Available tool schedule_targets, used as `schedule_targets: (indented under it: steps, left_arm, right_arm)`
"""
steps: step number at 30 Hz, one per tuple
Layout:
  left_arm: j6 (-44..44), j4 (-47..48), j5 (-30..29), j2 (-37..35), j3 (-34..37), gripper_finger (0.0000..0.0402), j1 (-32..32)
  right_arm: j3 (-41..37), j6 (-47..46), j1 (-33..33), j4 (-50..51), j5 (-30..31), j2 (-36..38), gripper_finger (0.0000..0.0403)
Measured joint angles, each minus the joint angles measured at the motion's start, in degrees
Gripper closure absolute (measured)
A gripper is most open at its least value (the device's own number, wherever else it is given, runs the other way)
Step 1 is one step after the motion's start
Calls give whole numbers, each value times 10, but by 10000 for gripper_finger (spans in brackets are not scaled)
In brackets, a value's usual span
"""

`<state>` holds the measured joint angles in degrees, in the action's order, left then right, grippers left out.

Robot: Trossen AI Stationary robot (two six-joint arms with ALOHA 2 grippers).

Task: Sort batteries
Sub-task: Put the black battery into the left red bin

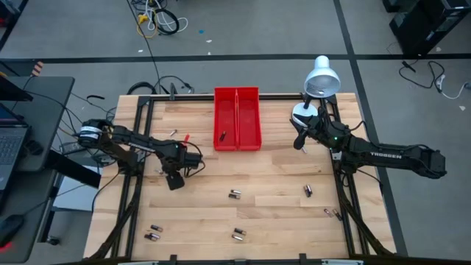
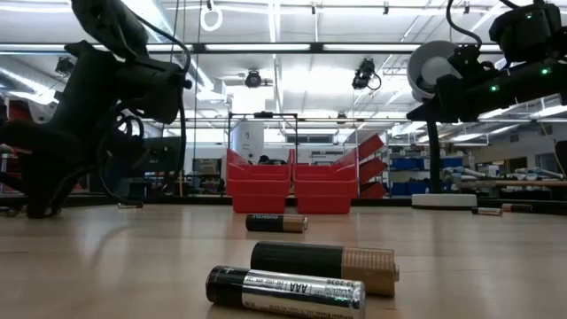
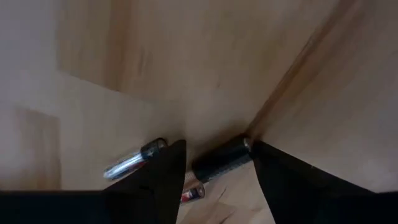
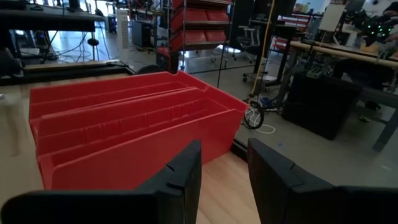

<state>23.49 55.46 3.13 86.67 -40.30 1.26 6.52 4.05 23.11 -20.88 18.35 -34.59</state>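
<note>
My left gripper (image 1: 174, 179) points down at the table's left part and is open. In the left wrist view, its fingers stand on either side of a dark battery (image 3: 221, 160) lying on the wood. A silvery battery (image 3: 134, 158) and another battery (image 3: 193, 194) lie just beside it. My right gripper (image 4: 224, 168) is open and empty. It hovers right of the red two-compartment bin (image 1: 237, 118), facing it (image 4: 130, 134). One battery (image 1: 222, 135) lies in the bin's left compartment. Other batteries lie scattered on the table (image 1: 235, 195) (image 1: 307, 191) (image 1: 238, 234) (image 1: 152, 233). My left gripper's open fingers (image 3: 168, 171) come from above, with the dark battery's ends (image 3: 244, 146) close to both of them. The battery lies flat on the table, slanting across the gap. Whether either finger touches it, I cannot tell.
A white desk lamp (image 1: 320, 77) stands at the far right corner, close behind my right arm. A battery (image 1: 331, 213) lies by the right edge and a small one (image 1: 173, 132) left of the bin. In the low view, batteries (image 2: 301, 266) lie near the camera. A pair of batteries lies near the middle of the table.
</note>
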Motion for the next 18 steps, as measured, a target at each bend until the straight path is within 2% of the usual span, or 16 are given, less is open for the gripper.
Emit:
schedule_targets:
  steps: [10, 13, 18]
  left_arm:
    - [-9, -21, 2, -2, 17, 205, 0]
    - [-8, -23, 4, -2, 17, 228, 0]
    - [-5, -23, 9, 0, 3, 290, -1]
  right_arm:
    - [0, 3, 0, 1, 0, 0, 286]
    - [0, 3, 0, 1, 0, 0, 286]
    - [0, 3, 0, 1, 0, 0, 286]
